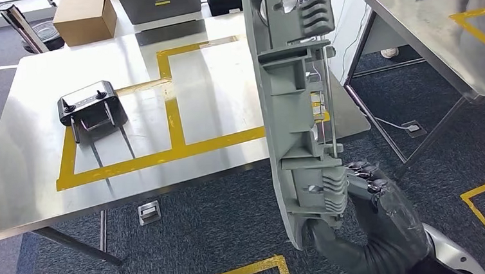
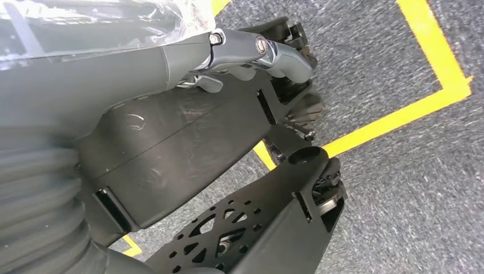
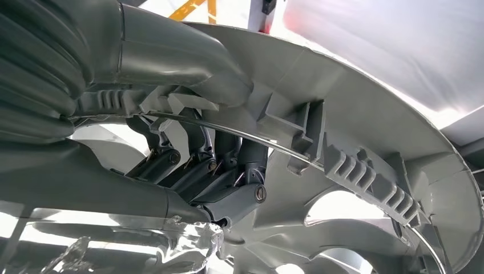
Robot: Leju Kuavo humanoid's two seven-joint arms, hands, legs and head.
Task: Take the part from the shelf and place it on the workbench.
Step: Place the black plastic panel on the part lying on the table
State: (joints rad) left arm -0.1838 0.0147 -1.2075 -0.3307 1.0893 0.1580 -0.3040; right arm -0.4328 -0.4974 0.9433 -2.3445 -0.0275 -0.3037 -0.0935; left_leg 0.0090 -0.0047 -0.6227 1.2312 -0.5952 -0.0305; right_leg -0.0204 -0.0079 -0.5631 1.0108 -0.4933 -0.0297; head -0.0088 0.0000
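A long grey plastic part (image 1: 295, 94) with ribs and a thin metal rod stands upright in the middle of the head view, in front of the steel workbench (image 1: 211, 100). My right hand (image 1: 374, 211) grips its lower end from the right, over the floor short of the bench's near edge. In the right wrist view the thumb and dark fingers (image 3: 217, 160) wrap around the ribbed grey part (image 3: 354, 160). My left hand (image 2: 251, 51) hangs above the carpet with its fingers curled in and nothing in them.
A black remote controller (image 1: 89, 108) lies on the workbench's left side inside yellow tape lines (image 1: 174, 116). A second steel table (image 1: 438, 26) stands at the right. A cardboard box (image 1: 86, 17) and dark cases sit behind the bench. Yellow tape (image 2: 422, 74) marks the carpet.
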